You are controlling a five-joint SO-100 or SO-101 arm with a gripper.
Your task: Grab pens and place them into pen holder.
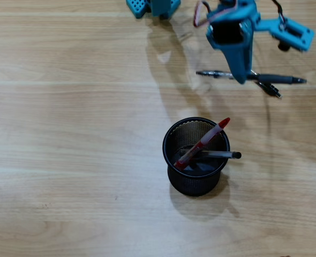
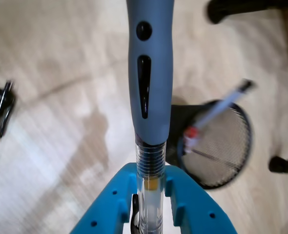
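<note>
My blue gripper (image 1: pixel 242 79) (image 2: pixel 149 195) is shut on the grey-and-white pen (image 1: pixel 278 79) (image 2: pixel 149 73), gripping its clear barrel just behind the grey grip. In the overhead view this pen lies level, its clip end left of the jaws. Whether it touches the wood I cannot tell. A black pen (image 1: pixel 270 89) (image 2: pixel 0 114) lies close by on the table, mostly hidden under the gripper from above. The black mesh pen holder (image 1: pixel 175 176) (image 2: pixel 229 168) stands below the gripper in the overhead view. It holds the red pen (image 1: pixel 203 142) and the clear pen (image 1: pixel 222 155).
The wooden table (image 1: pixel 67 134) stretches wide to the left and below. The arm's teal base (image 1: pixel 150 6) sits at the top edge, and its motor bracket (image 1: pixel 293 33) juts right. Dark blurred shapes (image 2: pixel 241 9) lie at the wrist view's top and right edges.
</note>
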